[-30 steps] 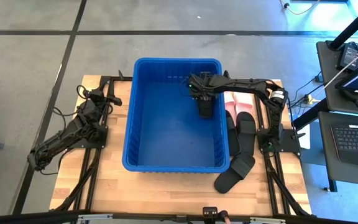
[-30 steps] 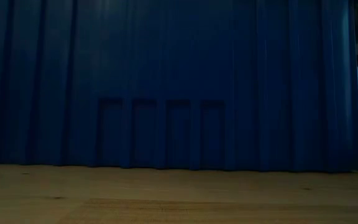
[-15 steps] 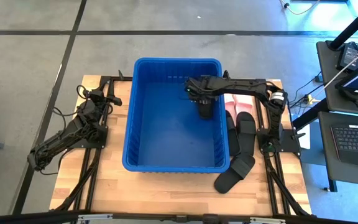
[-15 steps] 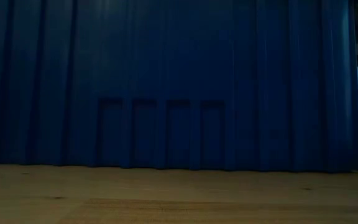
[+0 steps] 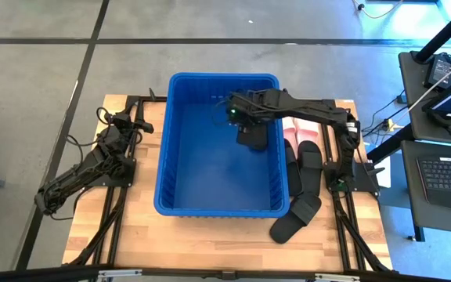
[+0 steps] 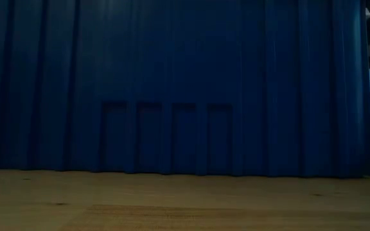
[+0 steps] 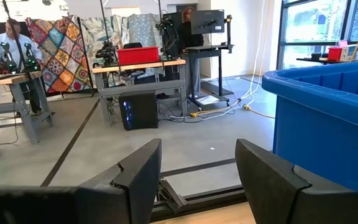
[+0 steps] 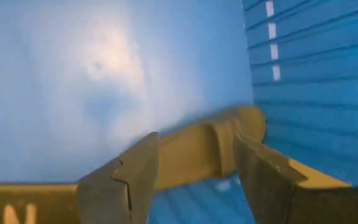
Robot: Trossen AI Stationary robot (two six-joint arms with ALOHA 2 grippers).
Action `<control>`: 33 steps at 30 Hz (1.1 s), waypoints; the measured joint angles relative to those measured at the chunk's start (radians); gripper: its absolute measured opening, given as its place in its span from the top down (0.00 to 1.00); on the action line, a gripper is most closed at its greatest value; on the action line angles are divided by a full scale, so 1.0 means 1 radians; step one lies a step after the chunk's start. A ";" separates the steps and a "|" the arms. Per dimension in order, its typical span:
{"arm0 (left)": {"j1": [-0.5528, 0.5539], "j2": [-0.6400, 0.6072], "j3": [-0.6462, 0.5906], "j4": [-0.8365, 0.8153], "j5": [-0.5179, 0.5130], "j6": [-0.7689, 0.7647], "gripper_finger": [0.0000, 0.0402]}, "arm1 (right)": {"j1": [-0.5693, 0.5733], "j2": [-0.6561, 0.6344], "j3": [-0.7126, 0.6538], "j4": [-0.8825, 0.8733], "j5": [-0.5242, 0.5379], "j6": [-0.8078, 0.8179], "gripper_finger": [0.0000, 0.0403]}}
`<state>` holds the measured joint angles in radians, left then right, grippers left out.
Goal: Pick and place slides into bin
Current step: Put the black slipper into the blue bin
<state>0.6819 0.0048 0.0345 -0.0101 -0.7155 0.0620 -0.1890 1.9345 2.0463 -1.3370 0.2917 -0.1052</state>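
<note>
— So where does the right pincer [image 5: 250, 135] hang?

— Inside the large deep blue plastic bin [image 5: 180, 205], toward its far right side; the fingers [image 8: 126, 177] are open and empty, with a matte black slide [image 8: 204, 146] let go beyond their tips.

— And the other slides?

— Three more matte black slides [image 5: 296, 218] and a pale pink pair [image 5: 297, 128] lie on the wooden tabletop [image 5: 210, 235] just beside the bin's right wall, the pink ones at the far end, one black slide near the bin's front corner.

— The left arm?

— It waits folded at the tabletop's left edge, well apart from the bin, its pincer [image 7: 197, 180] spread wide and empty.
</note>
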 joint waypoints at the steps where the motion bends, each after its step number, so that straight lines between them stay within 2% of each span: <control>1: 0.000 0.000 0.000 0.000 0.000 0.000 0.50 | 0.019 -0.001 0.034 -0.058 0.001 0.026 0.49; 5: 0.000 0.000 0.000 0.000 0.000 0.000 0.50 | 0.108 -0.003 0.176 -0.247 0.001 0.201 0.49; 10: 0.001 0.002 0.000 0.000 0.000 0.000 0.50 | 0.261 -0.071 0.261 -0.230 -0.030 0.465 0.49; 14: 0.000 0.004 0.000 0.000 0.000 0.000 0.50 | 0.387 -0.113 0.261 -0.236 -0.025 0.708 0.50; 18: 0.000 0.004 0.000 0.000 0.000 0.001 0.50 | 0.519 -0.138 0.239 -0.237 -0.048 0.964 0.53; 25: 0.000 0.004 0.000 0.000 0.002 0.001 0.50 | 0.717 -0.136 0.185 -0.236 -0.224 1.443 0.58; 30: 0.000 0.004 0.000 0.000 0.003 0.001 0.50 | 0.847 -0.135 0.067 -0.234 -0.355 1.733 0.59; 33: 0.000 0.004 0.000 0.000 0.003 0.001 0.50 | 0.904 -0.134 -0.027 -0.234 -0.417 1.844 0.59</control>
<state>0.6823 0.0086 0.0342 -0.0101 -0.7121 0.0627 0.7151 1.8004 2.0198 -1.5714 -0.1248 1.7388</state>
